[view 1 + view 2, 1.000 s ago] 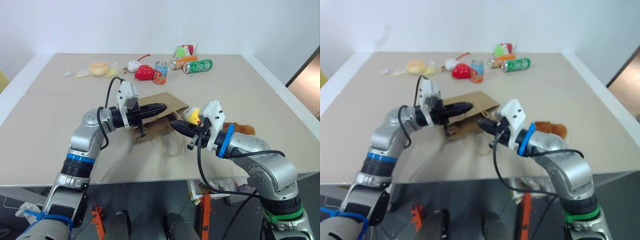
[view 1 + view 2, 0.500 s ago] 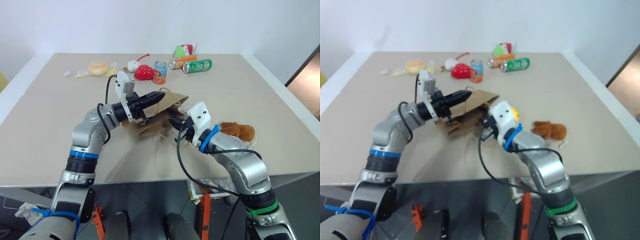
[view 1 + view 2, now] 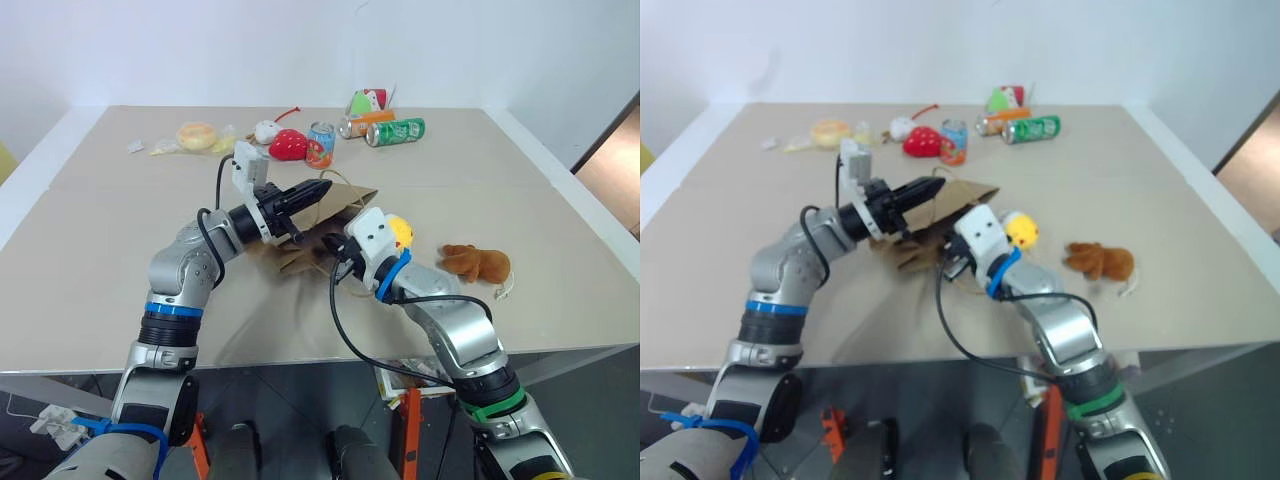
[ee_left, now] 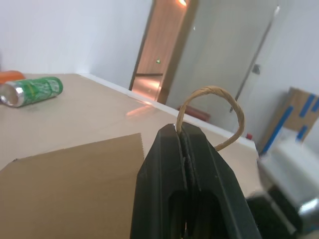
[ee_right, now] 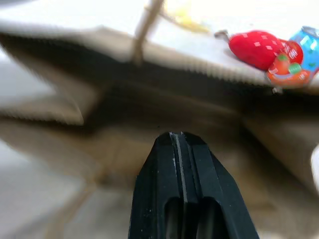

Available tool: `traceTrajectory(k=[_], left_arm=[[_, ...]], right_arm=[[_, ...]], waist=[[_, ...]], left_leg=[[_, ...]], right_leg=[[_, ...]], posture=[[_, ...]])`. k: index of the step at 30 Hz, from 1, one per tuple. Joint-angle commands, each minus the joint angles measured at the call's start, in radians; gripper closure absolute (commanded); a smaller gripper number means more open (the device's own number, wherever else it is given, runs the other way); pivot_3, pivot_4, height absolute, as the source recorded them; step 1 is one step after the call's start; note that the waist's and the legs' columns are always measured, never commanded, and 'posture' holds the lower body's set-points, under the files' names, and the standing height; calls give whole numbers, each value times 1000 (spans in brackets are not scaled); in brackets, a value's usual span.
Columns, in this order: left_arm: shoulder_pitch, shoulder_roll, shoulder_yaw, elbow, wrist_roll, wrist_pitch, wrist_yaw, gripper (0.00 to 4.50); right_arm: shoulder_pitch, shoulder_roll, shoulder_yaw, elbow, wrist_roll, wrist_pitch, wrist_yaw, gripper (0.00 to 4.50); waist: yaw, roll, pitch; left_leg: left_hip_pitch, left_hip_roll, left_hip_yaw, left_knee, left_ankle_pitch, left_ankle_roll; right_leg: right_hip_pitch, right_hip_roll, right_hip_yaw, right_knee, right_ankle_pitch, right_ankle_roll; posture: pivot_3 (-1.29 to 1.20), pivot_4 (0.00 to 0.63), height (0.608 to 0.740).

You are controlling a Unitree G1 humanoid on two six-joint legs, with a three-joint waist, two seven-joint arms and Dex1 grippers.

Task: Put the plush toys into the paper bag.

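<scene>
left gripper (image 4: 185, 144) is clamped shut on one twisted-paper loop handle (image 4: 212, 107) of the brown paper bag (image 3: 320, 235), holding that side of the bag's mouth raised above the table (image 3: 90, 250). the left wrist view shows the loop arching out from between the two closed black fingers, with a flat bag panel and a green drink can (image 4: 31, 90) beyond. right gripper (image 5: 178, 139) is closed too, fingers pressed together with nothing between them, its tip pushed at the bag's dark open mouth; the right wrist view adds the bag's second handle (image 5: 144, 30) rising from the upper rim, and beyond it a red strawberry plush (image 5: 256, 48) touching a blue can (image 5: 299, 59).

from the head views, the bag sits around the table's middle. the yellow-and-white chick (image 3: 398, 235) lies on the table just beside the right wrist, outside the bag on its right. the brown furry toy (image 3: 478, 264) lies apart from it, farther toward the table's right edge. along the far edge are the strawberry plush and blue can, a small white plush (image 3: 266, 131), a yellow bun-like item (image 3: 197, 135), and green and orange cans (image 3: 395, 131) near the far right corner.
</scene>
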Motion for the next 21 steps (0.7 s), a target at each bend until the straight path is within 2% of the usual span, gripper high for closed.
traceTrajectory(k=[1, 5, 9, 18, 21], left_arm=[[-39, -7, 35, -43, -43, 22, 27, 4500], [-58, -12, 67, -32, -78, 53, 61, 4500], [-47, -8, 57, -43, -76, 62, 61, 4500], [-42, -9, 63, -48, -82, 59, 81, 4500], [-45, -9, 51, -70, -43, -19, 70, 4500]], right_arm=[[-35, 28, -7, 38, -53, -78, -31, 4462], [-52, 64, 1, 122, -110, -131, -61, 4462], [-83, 120, -2, 206, -131, -54, -84, 4462], [-76, 143, -11, 208, -131, 76, -52, 4462], [-89, 143, -21, 209, -131, 99, -54, 4462]], waist=[[0, 0, 0], [0, 0, 0], [0, 0, 0], [0, 0, 0], [0, 0, 0]], left_leg=[[0, 0, 0, 0, 0, 0], [0, 0, 0, 0, 0, 0], [0, 0, 0, 0, 0, 0], [0, 0, 0, -1, 0, 0], [0, 0, 0, -1, 0, 0]], right_leg=[[0, 0, 0, 0, 0, 0], [0, 0, 0, 0, 0, 0], [0, 0, 0, 0, 0, 0], [0, 0, 0, 0, 0, 0], [0, 0, 0, 0, 0, 0]], posture=[[0, 150, 740], [0, 150, 740], [0, 150, 740], [0, 150, 740], [0, 150, 740]])
